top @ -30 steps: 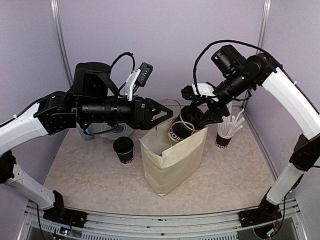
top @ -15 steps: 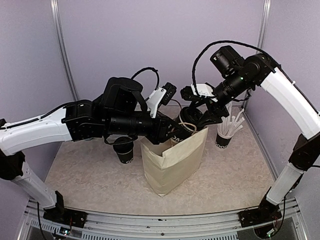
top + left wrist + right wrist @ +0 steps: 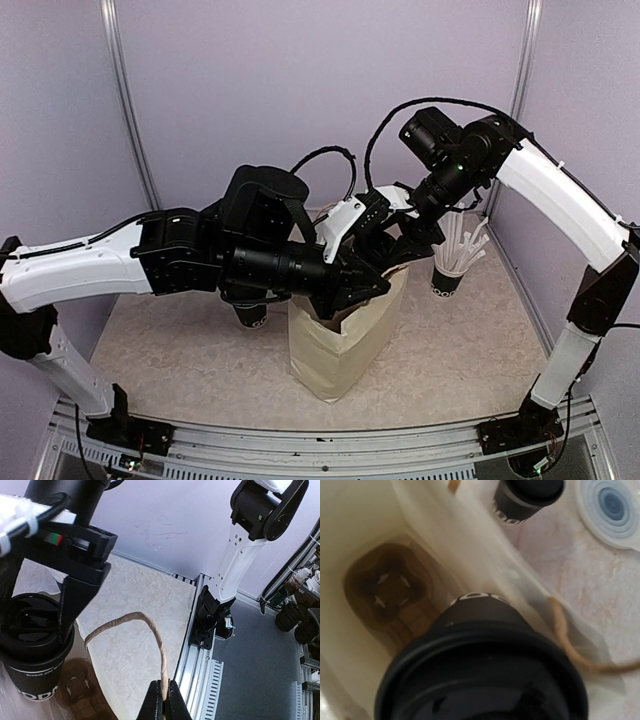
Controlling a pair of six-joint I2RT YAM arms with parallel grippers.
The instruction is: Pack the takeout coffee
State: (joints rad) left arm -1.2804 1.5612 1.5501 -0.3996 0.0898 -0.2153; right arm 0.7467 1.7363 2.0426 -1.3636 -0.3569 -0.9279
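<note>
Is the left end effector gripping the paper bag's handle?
Yes, the left wrist view shows the left end effector pinched shut on the twine handle.

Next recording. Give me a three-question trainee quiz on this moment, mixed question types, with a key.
1. True or false: the left gripper is shut on the handle of the paper bag.
2. What does the right gripper hold over the bag's mouth? A) a straw B) a lidded black cup C) a blue cup
3. Fill in: the brown cardboard cup carrier lies at the ____ of the paper bag.
Key: 1 true; 2 B; 3 bottom.
</note>
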